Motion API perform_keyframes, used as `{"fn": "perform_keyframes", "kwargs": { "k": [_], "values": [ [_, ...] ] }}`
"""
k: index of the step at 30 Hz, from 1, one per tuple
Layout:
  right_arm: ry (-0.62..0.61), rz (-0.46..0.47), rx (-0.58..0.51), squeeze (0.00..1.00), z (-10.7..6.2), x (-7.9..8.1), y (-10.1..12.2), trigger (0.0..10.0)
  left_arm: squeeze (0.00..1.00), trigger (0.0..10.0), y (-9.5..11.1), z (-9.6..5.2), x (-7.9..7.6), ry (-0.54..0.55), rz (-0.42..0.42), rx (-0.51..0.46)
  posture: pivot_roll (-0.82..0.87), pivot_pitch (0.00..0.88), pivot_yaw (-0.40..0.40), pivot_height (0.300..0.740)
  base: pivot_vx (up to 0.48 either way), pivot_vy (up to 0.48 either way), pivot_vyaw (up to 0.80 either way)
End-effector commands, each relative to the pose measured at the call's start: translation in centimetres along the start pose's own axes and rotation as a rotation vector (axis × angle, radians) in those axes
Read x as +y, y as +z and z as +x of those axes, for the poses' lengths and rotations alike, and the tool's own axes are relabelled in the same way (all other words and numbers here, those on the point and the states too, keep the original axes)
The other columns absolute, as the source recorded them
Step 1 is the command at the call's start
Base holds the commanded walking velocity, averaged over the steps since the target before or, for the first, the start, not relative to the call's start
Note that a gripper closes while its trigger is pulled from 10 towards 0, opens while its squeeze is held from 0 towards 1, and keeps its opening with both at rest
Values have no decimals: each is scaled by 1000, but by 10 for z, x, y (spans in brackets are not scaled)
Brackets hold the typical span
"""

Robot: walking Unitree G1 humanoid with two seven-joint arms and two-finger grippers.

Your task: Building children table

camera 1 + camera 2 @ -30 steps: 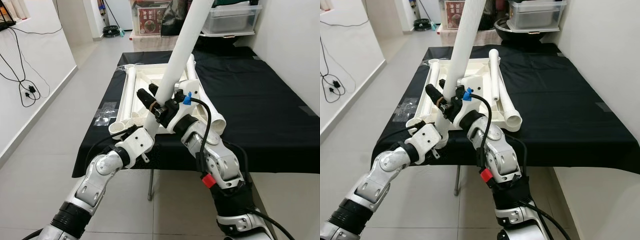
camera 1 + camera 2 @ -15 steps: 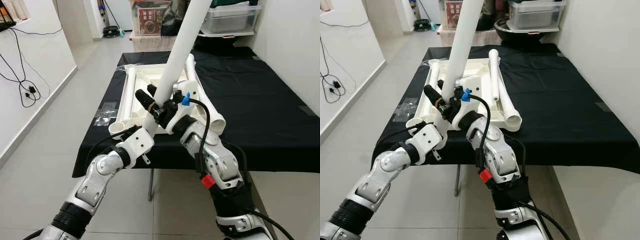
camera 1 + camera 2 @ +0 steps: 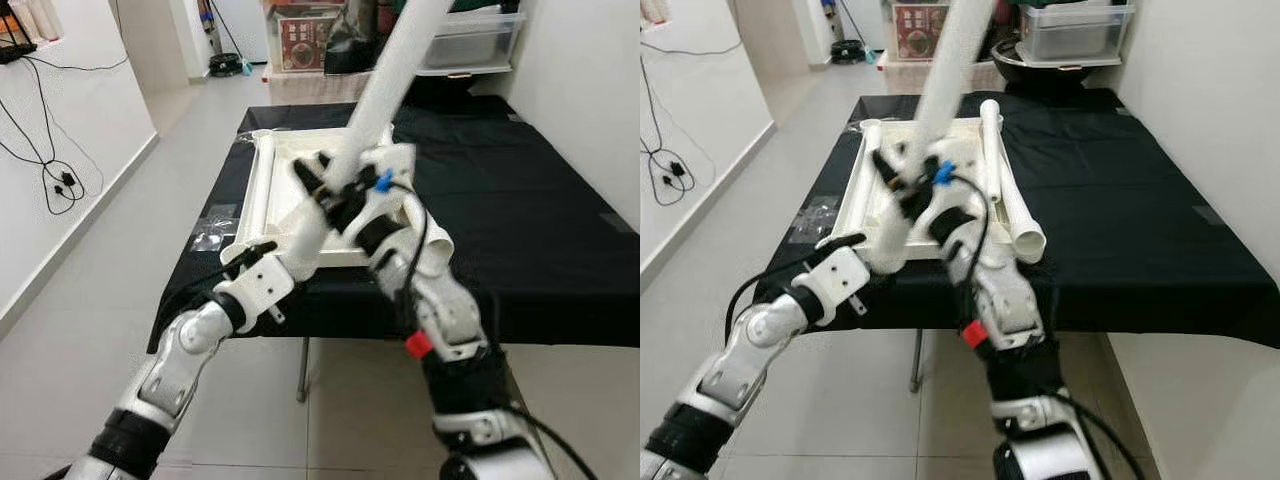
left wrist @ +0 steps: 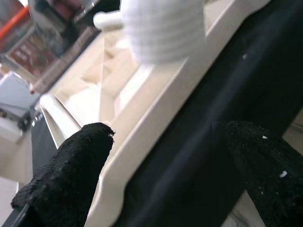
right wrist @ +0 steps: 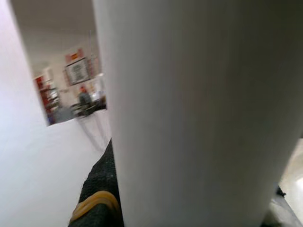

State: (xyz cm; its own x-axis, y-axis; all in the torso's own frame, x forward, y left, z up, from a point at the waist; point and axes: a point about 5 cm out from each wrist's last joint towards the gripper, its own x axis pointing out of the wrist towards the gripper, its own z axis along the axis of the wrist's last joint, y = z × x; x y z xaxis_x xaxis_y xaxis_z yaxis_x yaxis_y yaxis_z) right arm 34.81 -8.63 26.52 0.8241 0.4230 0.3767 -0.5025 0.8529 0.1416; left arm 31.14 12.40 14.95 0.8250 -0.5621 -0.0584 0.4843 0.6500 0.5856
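Observation:
A long white table leg (image 3: 385,80) slants up and away over the upturned white table top (image 3: 262,190), which lies on a black-covered table (image 3: 530,200). My right gripper (image 3: 365,185) is shut on the leg's lower part, beside a blue clip. My left gripper (image 3: 312,178) is just left of the leg. In the left wrist view it is open (image 4: 165,161), with the leg's ribbed end (image 4: 163,28) beyond the fingers (image 4: 71,175) and the table top's rim beneath. Another white leg (image 3: 1002,180) lies along the top's right side. The eye views are blurred.
A third white tube (image 3: 252,205) lies along the table top's left rim. A small plastic bag (image 3: 210,235) sits at the black table's near left corner. Clear storage bins (image 3: 465,40) stand behind the table. Cables (image 3: 55,180) hang on the left wall.
My right arm has reached farther over the table top, carrying the leg's lower end forward. The eye views have blurred.

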Motion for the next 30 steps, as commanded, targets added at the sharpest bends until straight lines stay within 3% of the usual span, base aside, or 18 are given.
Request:
{"fn": "perform_keyframes", "kwargs": {
  "k": [1, 9, 10, 12, 15, 17, 18, 24, 30],
  "values": [
    [-38, 7, -41, 0, 4, -3, 8, 0, 0, 10000, -4, 0, -5, -4, -31, 20, 26, 0, 11, 740, 0, 0, 0],
    [-116, -37, -67, 0, 0, -14, 12, 0, 0, 10000, -6, -1, -16, 32, -88, 22, 24, 0, 6, 740, 0, 0, 0],
    [-169, -71, -61, 0, -6, -22, 10, 10000, 0, 10000, -1, -1, -19, 83, -178, 6, 30, 0, -1, 740, 0, 0, 0],
    [-238, -128, -42, 0, -17, -33, 6, 10000, 0, 10000, 8, -4, -26, 156, -313, -26, 29, 0, -1, 740, 0, 0, 0],
    [-251, -142, -37, 0, -23, -36, 5, 10000, 0, 10000, 12, -5, -29, 178, -366, -41, 27, 0, 1, 740, 0, 0, 0],
    [-281, -185, -22, 0, -38, -39, 0, 10000, 0, 10000, 21, -10, -41, 189, -441, -73, 24, 0, 4, 740, 0, 0, 0],
    [-288, -190, -14, 0, -46, -38, -3, 10000, 0, 10000, 26, -12, -47, 192, -453, -81, 23, 0, 8, 740, 0, 0, 556],
    [-317, -191, 20, 0, -59, -36, -13, 10000, 0, 10000, 32, -16, -57, 221, -482, -84, 24, 0, 3, 740, 0, 0, 678],
    [-321, -213, 27, 0, -59, -37, -16, 10000, 0, 10000, 40, -15, -50, 270, -498, -107, 23, 0, -2, 740, 0, 0, 800]
  ]
}}
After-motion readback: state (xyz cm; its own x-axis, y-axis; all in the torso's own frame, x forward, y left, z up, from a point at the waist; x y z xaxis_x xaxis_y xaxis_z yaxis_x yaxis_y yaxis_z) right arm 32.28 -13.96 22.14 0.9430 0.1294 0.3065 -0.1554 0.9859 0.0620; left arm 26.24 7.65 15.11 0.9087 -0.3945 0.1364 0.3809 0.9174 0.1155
